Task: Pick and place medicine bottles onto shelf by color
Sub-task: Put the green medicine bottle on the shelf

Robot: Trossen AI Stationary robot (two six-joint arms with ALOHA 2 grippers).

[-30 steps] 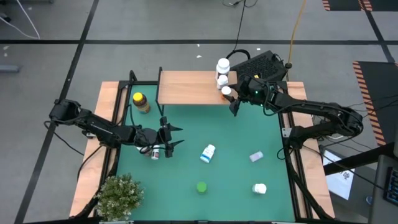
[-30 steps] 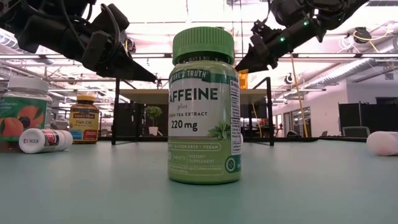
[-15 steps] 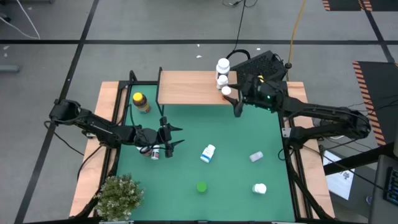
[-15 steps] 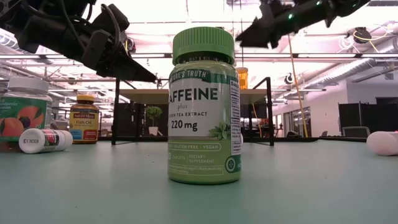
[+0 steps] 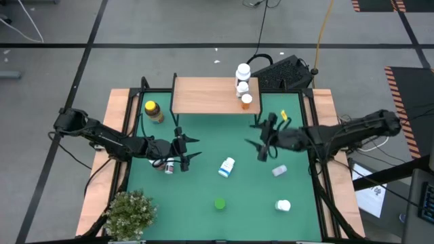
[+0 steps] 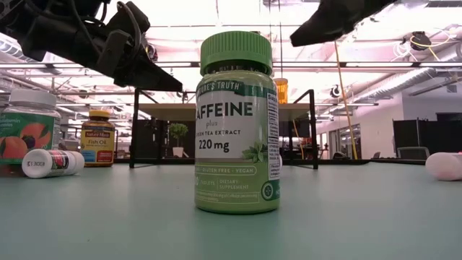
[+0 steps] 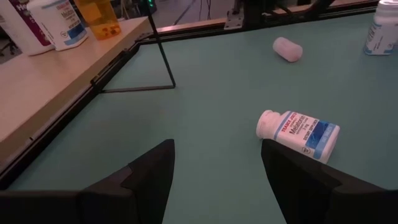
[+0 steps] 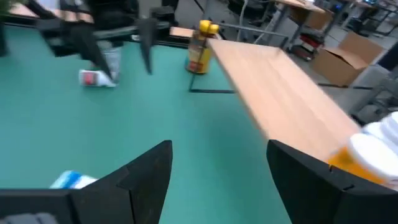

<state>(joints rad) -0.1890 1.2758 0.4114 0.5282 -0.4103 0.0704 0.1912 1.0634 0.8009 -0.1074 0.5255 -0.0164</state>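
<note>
Step in hand — next pick. Right gripper (image 5: 261,140) empty, fingers spread, above mat near blue-white bottle (image 5: 227,166); three bottles on shelf (image 5: 203,95). Left gripper (image 5: 183,148) released, waiting. Next — descend, straddle bottle.

Left gripper (image 5: 184,150) covers most of the small bottles (image 5: 169,165) under it in the high view; labels there unreadable. Low view: green bottle (image 6: 237,123) hides the middle of the shelf (image 6: 178,111) behind it; bottle (image 6: 25,124) far left of the green bottle cut by the frame edge, white bottle (image 6: 445,166) far right also cut. Right wrist view: bottles (image 8: 368,155) on the shelf end blurred, cropped.
</note>
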